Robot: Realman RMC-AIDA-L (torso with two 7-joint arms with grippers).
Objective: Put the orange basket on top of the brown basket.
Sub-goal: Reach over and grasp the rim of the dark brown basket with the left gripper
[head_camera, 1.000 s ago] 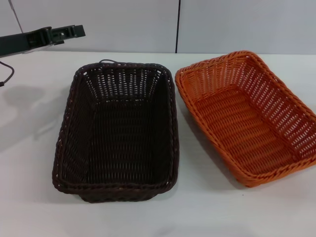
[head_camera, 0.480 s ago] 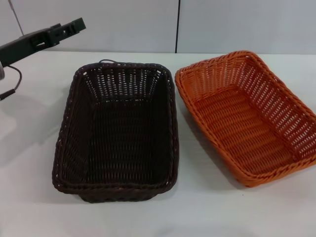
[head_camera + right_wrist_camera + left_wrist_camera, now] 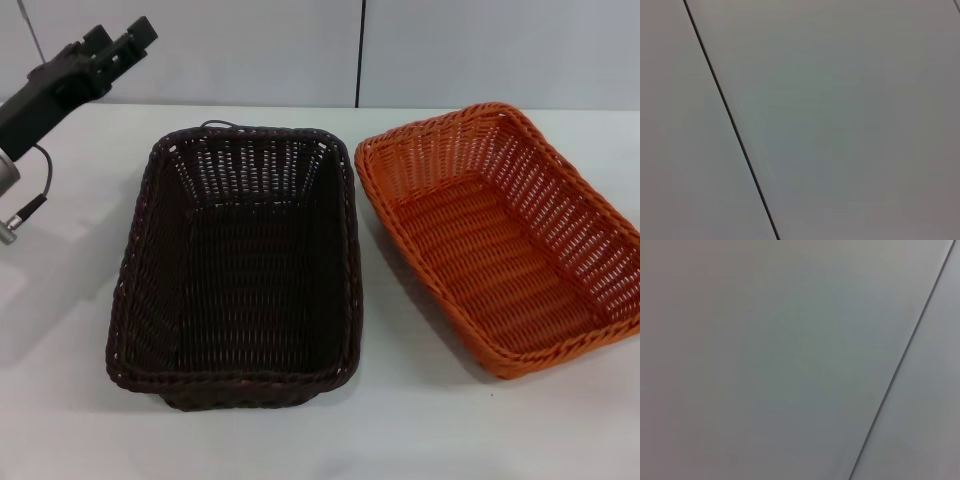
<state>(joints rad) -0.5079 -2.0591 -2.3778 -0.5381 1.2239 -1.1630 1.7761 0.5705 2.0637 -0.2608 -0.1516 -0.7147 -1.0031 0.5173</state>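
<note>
Nearest the robot, on the white table point(image 3: 70, 400), sits the brown basket point(image 3: 240, 270), set lengthwise so that one short end faces the robot and the other points toward the back wall. Its dark weave runs up sloped openwork sides to a braided rim, and nothing lies inside it. Just beside it, on the robot's right, is the orange basket point(image 3: 500, 235), also resting flat on the table and also holding nothing. It is turned at a slant, with its near corner swung outward to the right and its far short end angled in toward the brown one. The two rims come close at the far end but I can see a thin strip of table between them, so they stand apart, side by side rather than stacked. Farther back and to the left, the left gripper point(image 3: 120, 45) hangs in the air above the table's far left corner, well apart from both baskets, carrying nothing; its fingers are set wide open. A thin black cable point(image 3: 30, 180) loops below its arm. Behind everything stands a pale grey wall point(image 3: 500, 50) with a dark vertical seam, which is all that either wrist view shows.
</note>
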